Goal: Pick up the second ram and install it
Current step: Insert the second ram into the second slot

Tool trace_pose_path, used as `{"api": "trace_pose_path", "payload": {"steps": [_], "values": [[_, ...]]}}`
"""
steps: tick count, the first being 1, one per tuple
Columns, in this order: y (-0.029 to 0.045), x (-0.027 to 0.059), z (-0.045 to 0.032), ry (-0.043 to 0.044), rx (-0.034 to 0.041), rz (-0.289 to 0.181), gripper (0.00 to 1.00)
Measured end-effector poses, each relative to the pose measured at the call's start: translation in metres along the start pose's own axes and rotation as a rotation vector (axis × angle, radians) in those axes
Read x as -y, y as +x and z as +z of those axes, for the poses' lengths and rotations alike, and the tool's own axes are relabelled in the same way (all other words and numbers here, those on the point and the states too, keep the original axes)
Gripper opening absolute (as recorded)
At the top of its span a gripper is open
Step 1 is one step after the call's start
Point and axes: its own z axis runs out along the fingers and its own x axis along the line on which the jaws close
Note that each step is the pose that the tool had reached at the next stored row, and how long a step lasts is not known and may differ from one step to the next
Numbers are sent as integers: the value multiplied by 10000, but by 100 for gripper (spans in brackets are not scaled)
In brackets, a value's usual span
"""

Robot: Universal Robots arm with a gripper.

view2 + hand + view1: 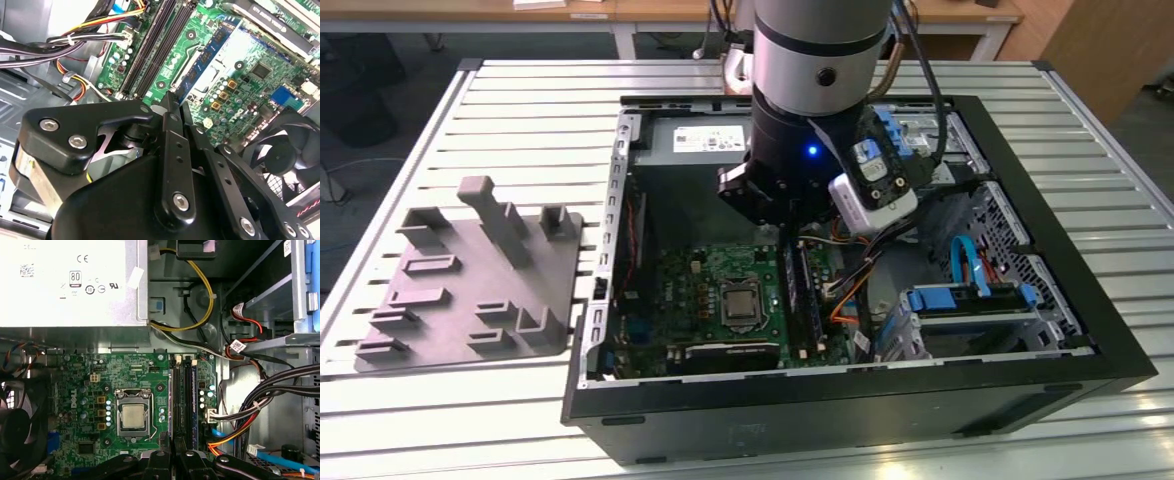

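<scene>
Hand (175, 102) matte black, jointed, fingers pressed together | long black slots (176, 390) | green board (75, 377)

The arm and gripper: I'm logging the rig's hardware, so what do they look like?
The arm is a silver-grey cylinder with a black band, then a black wrist with a small blue light. A white-and-black camera module sits beside it. The gripper is matte black linkage bars with silver screw heads.
</scene>
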Motion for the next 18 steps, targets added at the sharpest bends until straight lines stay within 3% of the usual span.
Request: {"api": "trace_pose_path", "payload": {"steps": [18], "values": [[0, 0, 2, 28, 41, 972, 14]]}}
